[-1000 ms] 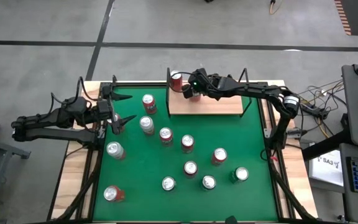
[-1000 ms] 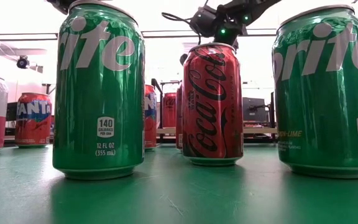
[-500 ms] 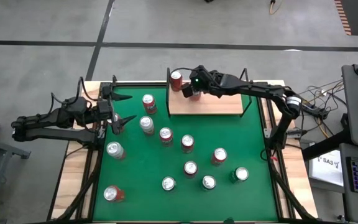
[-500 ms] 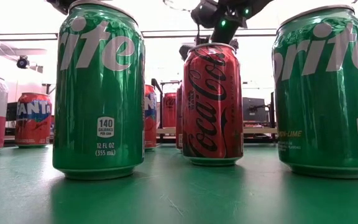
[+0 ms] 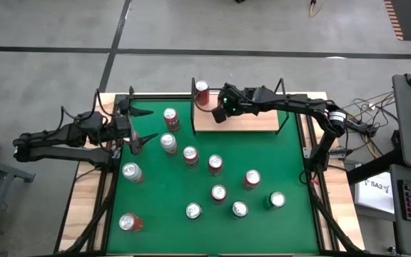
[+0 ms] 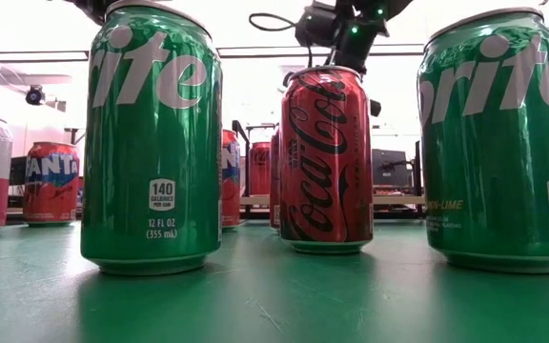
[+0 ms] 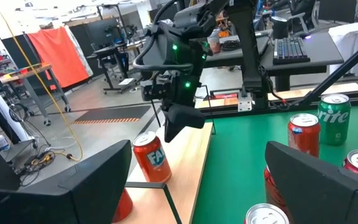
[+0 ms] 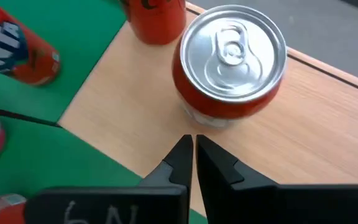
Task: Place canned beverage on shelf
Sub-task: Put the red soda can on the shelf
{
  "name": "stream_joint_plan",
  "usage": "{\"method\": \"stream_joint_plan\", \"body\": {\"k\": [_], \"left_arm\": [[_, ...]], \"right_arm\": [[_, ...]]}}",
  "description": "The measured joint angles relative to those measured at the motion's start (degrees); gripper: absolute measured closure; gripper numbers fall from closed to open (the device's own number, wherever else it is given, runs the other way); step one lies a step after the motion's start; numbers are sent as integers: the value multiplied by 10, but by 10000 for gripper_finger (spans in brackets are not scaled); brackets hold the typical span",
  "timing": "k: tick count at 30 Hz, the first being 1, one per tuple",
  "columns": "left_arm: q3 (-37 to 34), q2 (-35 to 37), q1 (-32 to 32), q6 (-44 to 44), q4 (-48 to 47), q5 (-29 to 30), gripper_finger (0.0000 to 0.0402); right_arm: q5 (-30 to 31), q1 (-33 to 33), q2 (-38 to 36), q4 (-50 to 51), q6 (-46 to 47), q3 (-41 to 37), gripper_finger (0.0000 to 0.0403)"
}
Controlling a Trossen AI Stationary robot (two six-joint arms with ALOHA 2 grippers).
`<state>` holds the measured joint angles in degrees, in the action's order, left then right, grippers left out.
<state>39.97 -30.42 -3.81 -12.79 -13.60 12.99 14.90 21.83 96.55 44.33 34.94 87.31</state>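
Observation:
A red canned beverage stands upright on its base at the far left corner of the shelf, a light wooden board at the table's far edge. The right wrist view shows the can's silver top just ahead of my right gripper, which is shut, empty and apart from the can. In the left wrist view that gripper hangs over the board beside the can. My left gripper waits open at the table's left side, holding nothing.
Several more cans stand upright on the green felt, among them a Coke can and two Sprite cans close to the low camera. Thin black uprights stand at the shelf's ends.
My right gripper, shut throughout, has drawn back a little from the can on the shelf toward the table's near edge and has turned at the wrist. The can has stayed upright where it was.

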Motion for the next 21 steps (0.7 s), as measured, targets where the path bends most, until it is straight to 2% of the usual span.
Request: {"method": "stream_joint_plan", "body": {"k": [9, 21], "left_arm": [[0, -19, 0, -3, 11, 0, 48], [0, -25, 0, 2, 14, 0, 48]], "right_arm": [[42, 6, 1, -10, -6, -1, 390], [41, -2, -10, -7, -16, -1, 390]]}}
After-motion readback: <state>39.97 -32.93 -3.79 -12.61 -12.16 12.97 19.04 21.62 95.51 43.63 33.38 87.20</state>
